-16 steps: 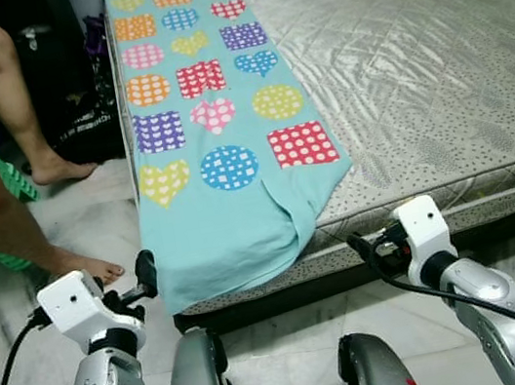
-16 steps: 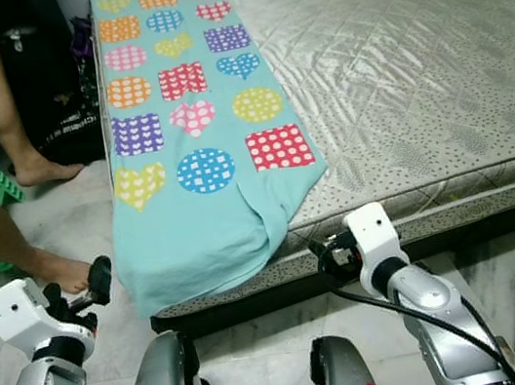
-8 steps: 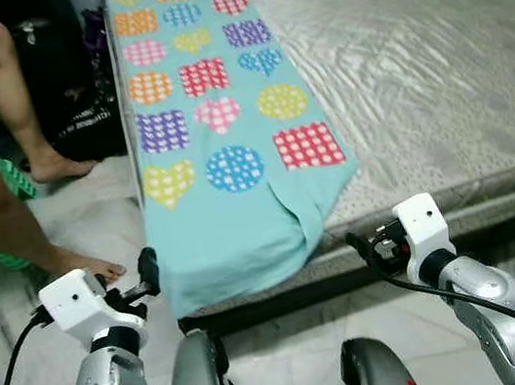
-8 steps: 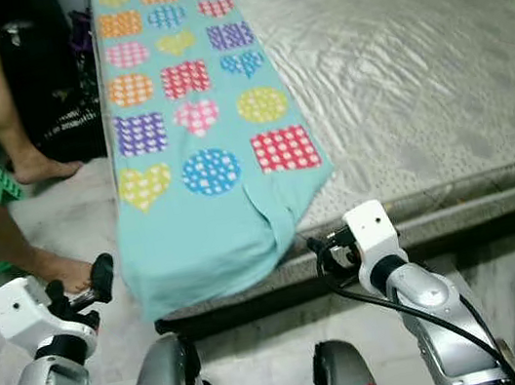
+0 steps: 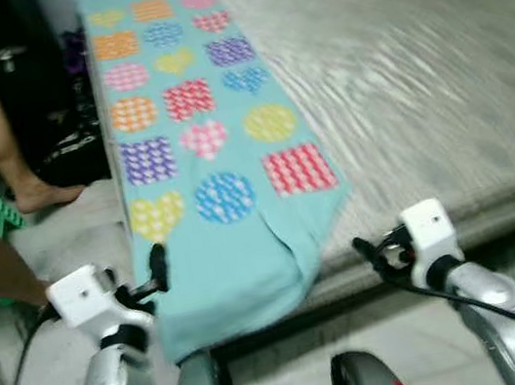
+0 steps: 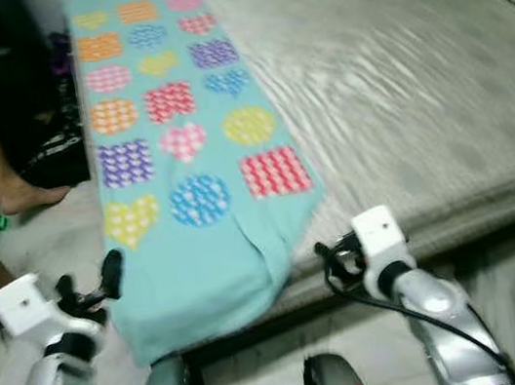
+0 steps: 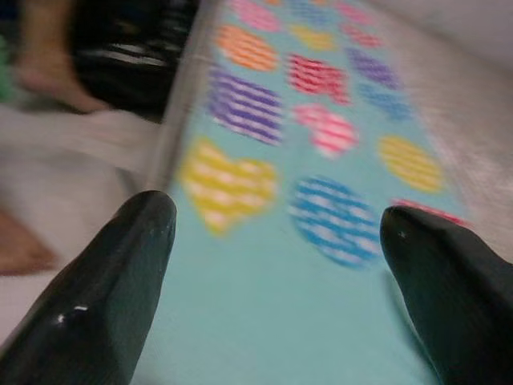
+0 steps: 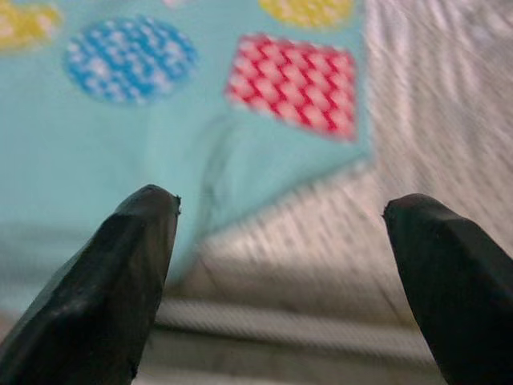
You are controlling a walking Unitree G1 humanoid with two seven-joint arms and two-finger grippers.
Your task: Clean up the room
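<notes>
Teal patterned sheet (image 5: 203,162) is draped over mattress (image 5: 416,77) at 11 o'clock, end hanging off. Left gripper (image 7: 280,273) and right gripper (image 8: 280,273) are spread wide, nothing held. Frames blurred.

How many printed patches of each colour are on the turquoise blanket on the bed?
yellow patches: 4
orange patches: 3
pink patches: 3
blue patches: 3
red patches: 3
purple patches: 2
Total on the blanket: 18
</notes>
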